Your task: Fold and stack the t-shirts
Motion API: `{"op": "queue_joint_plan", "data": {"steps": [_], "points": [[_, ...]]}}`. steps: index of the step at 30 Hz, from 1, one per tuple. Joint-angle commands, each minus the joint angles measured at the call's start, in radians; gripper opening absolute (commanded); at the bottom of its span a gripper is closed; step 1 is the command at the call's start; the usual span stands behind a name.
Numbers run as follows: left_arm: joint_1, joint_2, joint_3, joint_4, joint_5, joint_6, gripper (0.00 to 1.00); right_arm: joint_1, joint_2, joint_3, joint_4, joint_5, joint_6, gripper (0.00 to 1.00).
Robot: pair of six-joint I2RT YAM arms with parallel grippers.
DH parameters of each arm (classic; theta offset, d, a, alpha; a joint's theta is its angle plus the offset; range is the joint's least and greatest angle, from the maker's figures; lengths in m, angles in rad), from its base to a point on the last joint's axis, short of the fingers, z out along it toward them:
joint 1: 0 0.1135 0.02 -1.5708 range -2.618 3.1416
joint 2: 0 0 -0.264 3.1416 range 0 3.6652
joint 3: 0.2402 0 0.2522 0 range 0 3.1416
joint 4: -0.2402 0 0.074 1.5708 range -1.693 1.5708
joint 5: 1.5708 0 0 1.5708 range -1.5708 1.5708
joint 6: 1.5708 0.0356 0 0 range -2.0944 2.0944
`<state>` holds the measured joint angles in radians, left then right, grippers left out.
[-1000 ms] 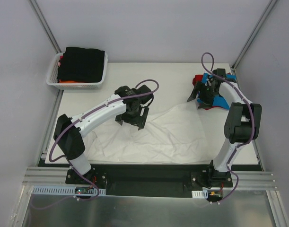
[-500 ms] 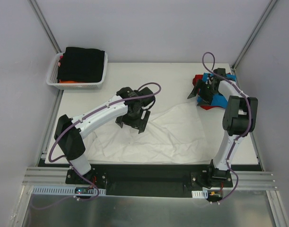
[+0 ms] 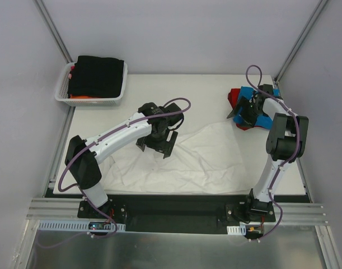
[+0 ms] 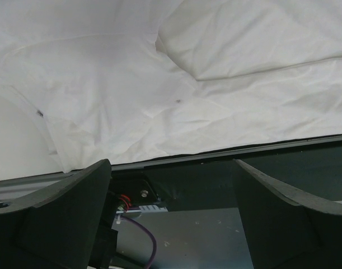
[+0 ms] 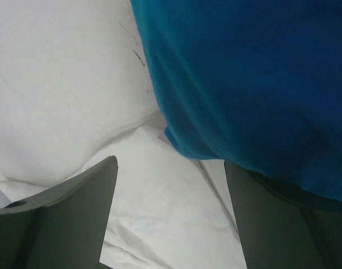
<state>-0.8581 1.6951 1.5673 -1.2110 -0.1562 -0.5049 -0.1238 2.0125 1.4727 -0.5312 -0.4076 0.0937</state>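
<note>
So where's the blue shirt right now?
In the top view the blue t-shirt lies at the far right of the table, bunched with the red t-shirt, just past the white t-shirt and under the open right gripper.

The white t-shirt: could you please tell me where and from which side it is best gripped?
Probably the far right corner of the white t-shirt: its edge gives something to pinch. Come from above with the right end effector, which hangs open above the shirt.
</note>
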Motion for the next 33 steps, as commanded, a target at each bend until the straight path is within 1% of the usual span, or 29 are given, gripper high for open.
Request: {"op": "queue_joint_plan", "data": {"steps": [1, 11, 16, 18, 19, 21, 22, 23, 27, 28, 30, 33], "points": [[-0.007, -0.025, 0.030, -0.047, -0.005, 0.020, 0.89, 0.004, -0.003, -0.052, 0.069, -0.042, 0.029, 0.81], [-0.007, -0.012, 0.037, -0.048, -0.002, 0.035, 0.90, 0.024, -0.024, -0.143, 0.152, -0.131, 0.052, 0.81], [-0.007, -0.018, 0.034, -0.048, -0.002, 0.035, 0.90, 0.041, -0.005, -0.144, 0.181, -0.171, 0.058, 0.81], [-0.007, -0.023, 0.027, -0.047, -0.002, 0.034, 0.90, 0.047, 0.000, -0.147, 0.191, -0.178, 0.060, 0.79], [-0.007, -0.029, 0.019, -0.047, -0.005, 0.032, 0.90, 0.049, 0.000, -0.149, 0.194, -0.178, 0.063, 0.72], [-0.007, -0.035, 0.010, -0.045, -0.006, 0.029, 0.90, 0.049, -0.003, -0.149, 0.195, -0.183, 0.063, 0.62], [-0.007, -0.041, -0.001, -0.047, -0.008, 0.029, 0.90, 0.049, -0.003, -0.150, 0.194, -0.184, 0.066, 0.50], [-0.007, -0.044, -0.004, -0.045, -0.009, 0.029, 0.90, 0.049, -0.006, -0.150, 0.194, -0.183, 0.064, 0.44], [-0.007, -0.049, -0.015, -0.042, -0.011, 0.028, 0.90, 0.049, -0.020, -0.157, 0.192, -0.174, 0.066, 0.26], [-0.007, -0.049, -0.012, -0.042, -0.009, 0.026, 0.90, 0.049, -0.023, -0.158, 0.191, -0.168, 0.066, 0.13], [-0.007, -0.049, -0.012, -0.041, -0.008, 0.026, 0.90, 0.049, -0.029, -0.155, 0.188, -0.163, 0.066, 0.01], [-0.007, -0.045, -0.009, -0.038, -0.008, 0.028, 0.91, 0.047, -0.040, -0.152, 0.178, -0.152, 0.060, 0.01]]}}
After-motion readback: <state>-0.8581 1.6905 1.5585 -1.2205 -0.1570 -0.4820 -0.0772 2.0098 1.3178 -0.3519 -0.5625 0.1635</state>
